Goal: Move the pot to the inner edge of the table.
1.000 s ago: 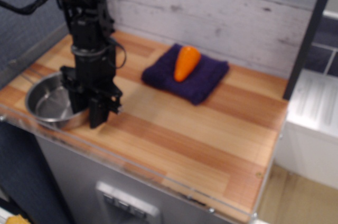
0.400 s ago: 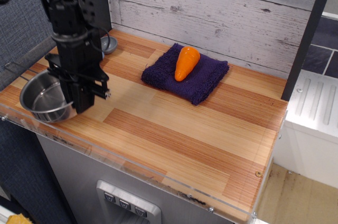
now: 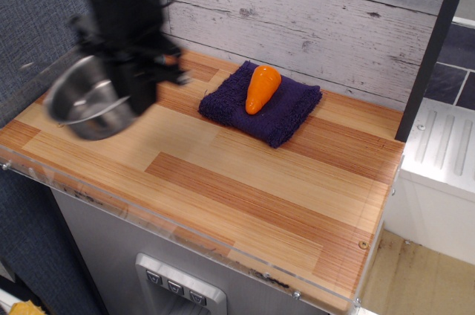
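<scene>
The shiny steel pot (image 3: 83,107) hangs tilted above the left end of the wooden table (image 3: 260,189), its rim showing across its front. My black gripper (image 3: 128,96) is shut on the pot's right rim and holds it clear of the table top. Both are blurred by motion. The pot is over the left part of the table, between its front edge strip and the back wall.
A purple towel (image 3: 293,118) lies at the back middle with an orange carrot (image 3: 262,88) on it. A plank wall (image 3: 312,25) runs behind the table. A dark post (image 3: 433,51) and a white appliance (image 3: 445,151) stand at the right.
The gripper has lifted the pot off the table's front left corner and carried it up and toward the back wall. The towel and carrot have not moved.
</scene>
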### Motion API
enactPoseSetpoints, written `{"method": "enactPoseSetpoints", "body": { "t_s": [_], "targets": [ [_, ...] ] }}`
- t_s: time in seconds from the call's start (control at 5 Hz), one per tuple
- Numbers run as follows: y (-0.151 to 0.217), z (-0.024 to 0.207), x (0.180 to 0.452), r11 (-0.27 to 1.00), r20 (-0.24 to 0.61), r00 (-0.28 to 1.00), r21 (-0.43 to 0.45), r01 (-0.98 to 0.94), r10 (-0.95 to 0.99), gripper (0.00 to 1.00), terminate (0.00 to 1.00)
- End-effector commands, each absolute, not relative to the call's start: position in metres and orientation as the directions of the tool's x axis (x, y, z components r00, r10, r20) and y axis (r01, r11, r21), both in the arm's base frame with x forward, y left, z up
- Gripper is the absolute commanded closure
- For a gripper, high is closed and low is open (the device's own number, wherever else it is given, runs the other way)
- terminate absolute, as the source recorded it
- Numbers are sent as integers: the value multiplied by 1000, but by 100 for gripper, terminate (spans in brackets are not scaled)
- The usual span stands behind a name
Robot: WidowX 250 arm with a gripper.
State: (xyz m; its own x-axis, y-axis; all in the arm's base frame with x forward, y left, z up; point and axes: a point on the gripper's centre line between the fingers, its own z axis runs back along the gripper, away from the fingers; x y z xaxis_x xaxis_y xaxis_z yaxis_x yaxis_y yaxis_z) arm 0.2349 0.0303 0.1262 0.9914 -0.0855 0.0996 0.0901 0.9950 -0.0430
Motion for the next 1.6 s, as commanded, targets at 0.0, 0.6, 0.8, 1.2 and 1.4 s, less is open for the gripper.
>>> {"method": "enactPoseSetpoints", "body": {
  "t_s": [0.0,0.6,0.8,1.2,1.4],
  "targets": [
    [-59,113,228,939,146,937,-94,331,-316,100,0],
    [-126,53,242,940,21,945,-98,327,-326,100,0],
    [-128,50,245,950,12,956,-108,294,-294,100,0],
    [-131,73,245,950,81,957,-124,288,-279,0,0],
    [-120,113,248,934,200,945,-196,298,-259,0,0]
  ]
}}
